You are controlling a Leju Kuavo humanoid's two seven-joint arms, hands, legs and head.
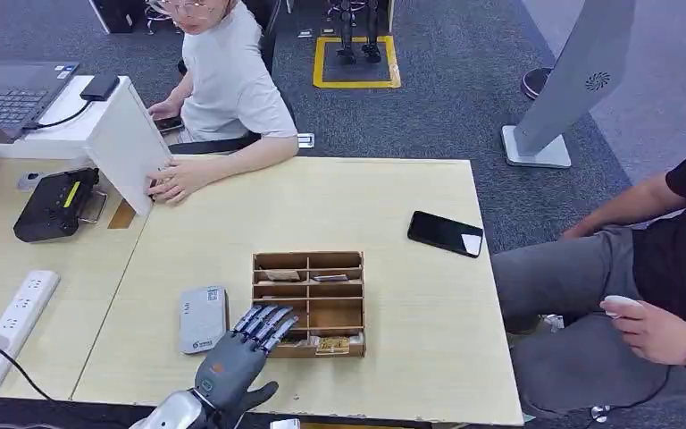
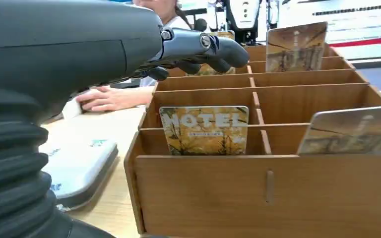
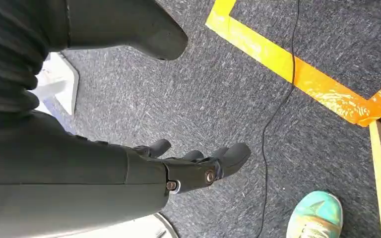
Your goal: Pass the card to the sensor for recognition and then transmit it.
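Note:
A wooden card rack [image 1: 308, 302] with several compartments stands on the table near the front edge. Cards sit in it: a yellow hotel card [image 2: 204, 130] in a near slot, others [image 2: 296, 45] further back and one [image 2: 352, 130] to the side. The grey card sensor [image 1: 203, 318] lies flat beside the rack. My left hand [image 1: 237, 357] is open, its fingers stretched out over the rack's near left corner, holding nothing. My right hand [image 3: 188, 166] hangs over the carpet, fingers apart and empty.
A black phone [image 1: 446, 233] lies on the table's far right. A person [image 1: 219, 80] sits across with a hand by a white board [image 1: 127, 143]. Another person [image 1: 643, 277] sits at the right. A black device [image 1: 54, 206] and a power strip [image 1: 13, 326] lie on the left table.

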